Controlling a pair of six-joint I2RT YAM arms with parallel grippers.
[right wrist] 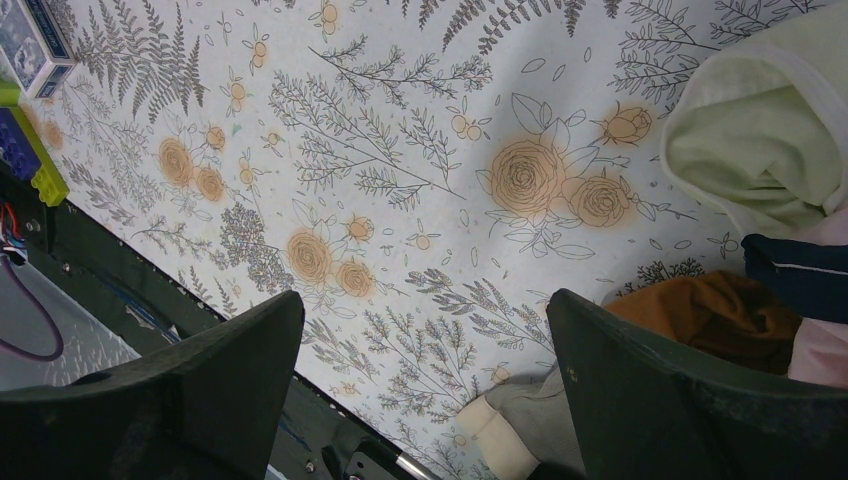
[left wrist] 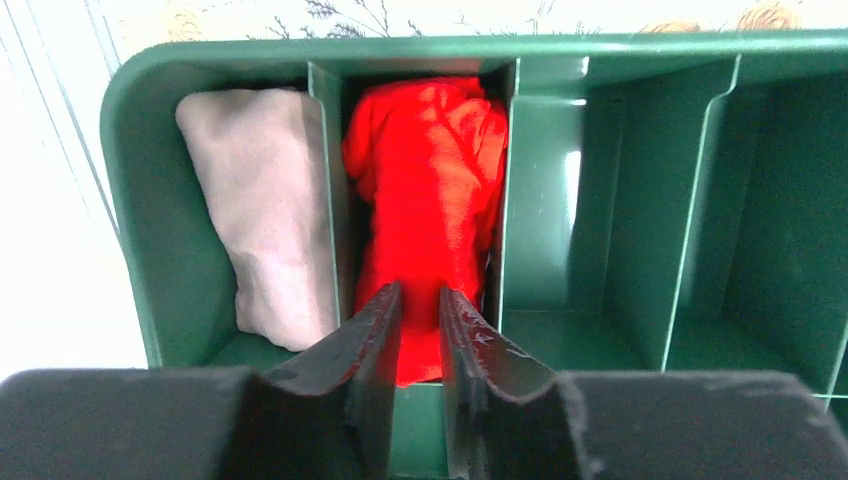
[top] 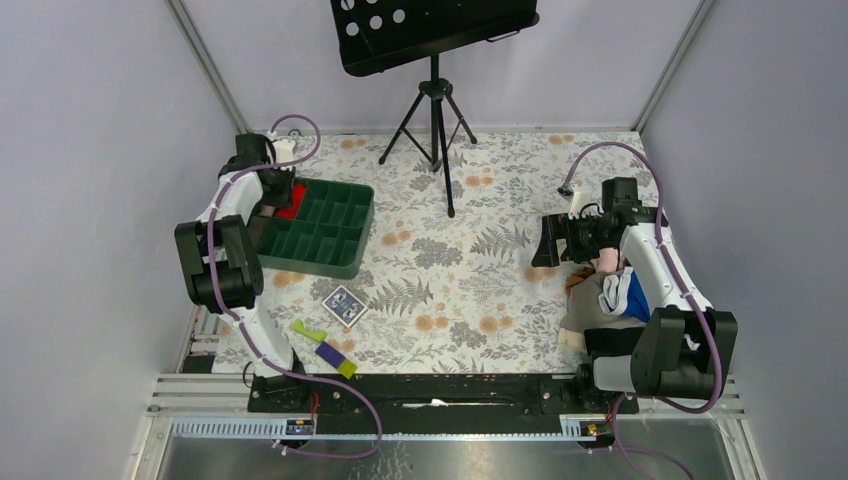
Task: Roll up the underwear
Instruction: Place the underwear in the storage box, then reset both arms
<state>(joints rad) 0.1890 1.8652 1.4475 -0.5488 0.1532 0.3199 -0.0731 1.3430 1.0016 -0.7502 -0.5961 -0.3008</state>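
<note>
Top view: the left gripper (top: 283,195) sits over the far-left corner of the green divided tray (top: 335,255), where the red underwear (top: 292,207) lies. The right gripper (top: 548,242) hangs beside the clothes pile (top: 600,300).

Left wrist view: the underwear (left wrist: 430,170) fills the compartment just ahead of the left gripper (left wrist: 415,295). A beige cloth (left wrist: 265,200) lies one compartment to the left. The jaws are nearly together; it cannot be told whether they pinch the cloth.

Right wrist view: the right gripper (right wrist: 425,305) is released wide, with only the floral tablecloth (right wrist: 400,150) between the jaws.
</note>
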